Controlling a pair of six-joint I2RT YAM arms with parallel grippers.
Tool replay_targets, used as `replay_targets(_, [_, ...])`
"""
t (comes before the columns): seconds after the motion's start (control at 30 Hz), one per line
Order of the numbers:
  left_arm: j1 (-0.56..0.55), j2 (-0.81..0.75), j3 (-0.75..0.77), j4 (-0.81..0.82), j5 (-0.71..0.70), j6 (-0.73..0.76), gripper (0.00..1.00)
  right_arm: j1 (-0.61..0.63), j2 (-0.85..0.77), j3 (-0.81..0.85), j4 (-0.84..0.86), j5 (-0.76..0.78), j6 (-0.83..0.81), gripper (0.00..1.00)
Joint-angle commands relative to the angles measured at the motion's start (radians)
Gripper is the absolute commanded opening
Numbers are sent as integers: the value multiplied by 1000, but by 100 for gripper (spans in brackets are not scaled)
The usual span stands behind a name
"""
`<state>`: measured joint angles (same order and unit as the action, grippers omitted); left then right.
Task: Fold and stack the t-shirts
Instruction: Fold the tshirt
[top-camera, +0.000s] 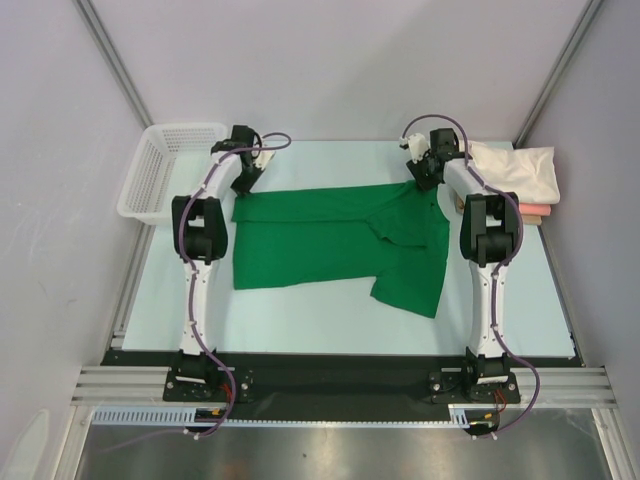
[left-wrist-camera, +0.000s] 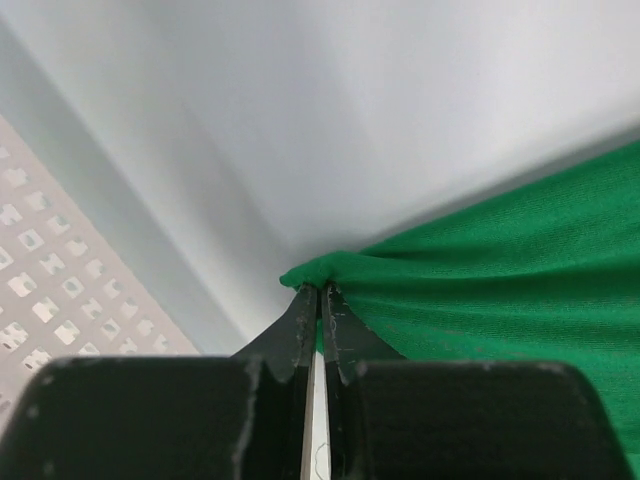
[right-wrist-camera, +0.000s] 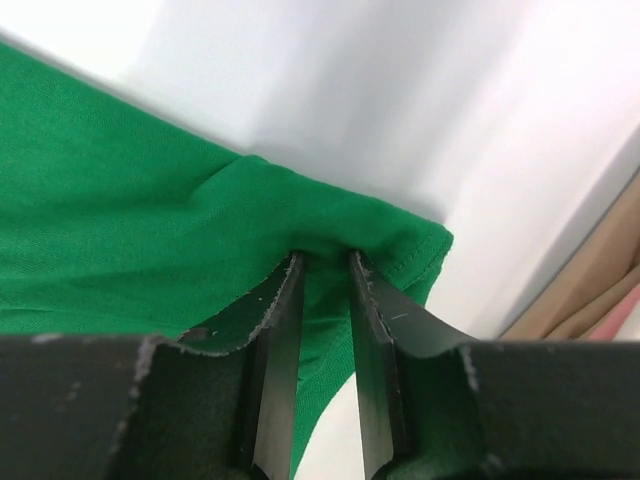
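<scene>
A pale bench (top-camera: 330, 330) between grey walls carries the green t-shirt (top-camera: 320, 245), spread out across its middle between the two arms. The left claw (left-wrist-camera: 320, 290) is pinched tight on the shirt's far left corner. The right claw (right-wrist-camera: 325, 258) is still part open around a fold at its far right edge. A folded cream t-shirt (top-camera: 515, 170) lies on a salmon-pink t-shirt (top-camera: 540, 212) at the far right, and a white mesh basket (top-camera: 160, 175) stands at the far left.

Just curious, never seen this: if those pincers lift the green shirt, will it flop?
Probably floppy: the green shirt bunches where the left pincer pinches its corner. Likely sags in the middle, held only there and at the right pincer.
</scene>
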<state>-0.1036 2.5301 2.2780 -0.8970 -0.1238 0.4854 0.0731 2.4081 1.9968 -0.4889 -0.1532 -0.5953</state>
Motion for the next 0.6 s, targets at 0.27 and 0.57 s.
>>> replay_targets(0.27, [4,-31,5,58,-8,10,18,-2,27,33,56,64,-26,29])
replay_targets(0.57, [-51,-424,-290,121,7,-4,58,-22,-200,-18,29,-32,-3,45])
